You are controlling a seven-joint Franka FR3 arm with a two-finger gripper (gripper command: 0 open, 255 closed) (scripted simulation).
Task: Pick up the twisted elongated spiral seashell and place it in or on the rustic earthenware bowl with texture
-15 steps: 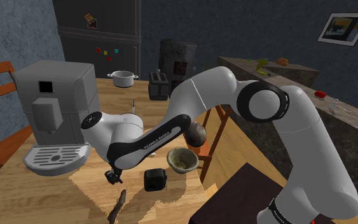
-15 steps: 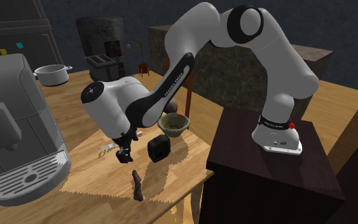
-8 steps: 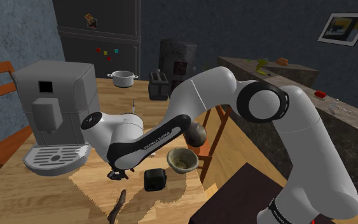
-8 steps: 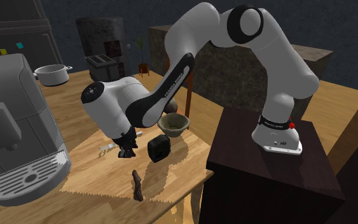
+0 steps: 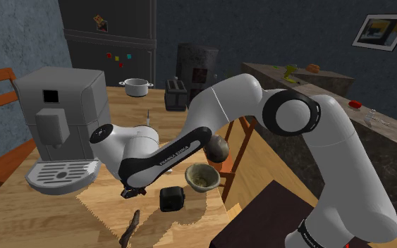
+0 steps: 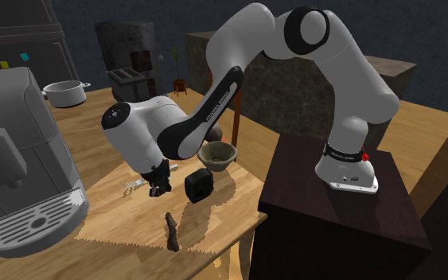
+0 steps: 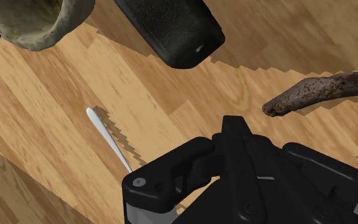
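Checking in, Ana here: where's the gripper [image 5: 127,191] sitting?

Ben: Low over the wooden table [image 5: 98,211], between the drip tray of the grey coffee machine [image 5: 56,120] and a black textured block [image 5: 171,199]. Shoulder view shows it touching neither.

Ana: Hand state?

Ben: Pressed together. In the wrist view the two black sides meet in one mass with no wood between them and nothing pinched.

Ana: Seashell?

Ben: The dark brown twisted spiral seashell [image 6: 170,231] lies flat on the table near the front edge, apart from the gripper. In the second exterior view it sits below the gripper. In the wrist view its blunt end is near the gripper, off to one side, not touching.

Ana: Bowl?

Ben: The rough olive-tan earthenware bowl [image 6: 216,163] is upright on the table, close to the edge facing the dark stand [image 6: 333,223]. The black block sits roughly between shell and bowl, just beside the bowl.

Ana: Other stuff?

Ben: A thin white stick [image 7: 101,127] lies flat on the wood beside the gripper, on the side away from the shell. A small pot [image 5: 136,87] and a toaster [image 5: 175,95] stand at the far end of the table, well apart from all this.
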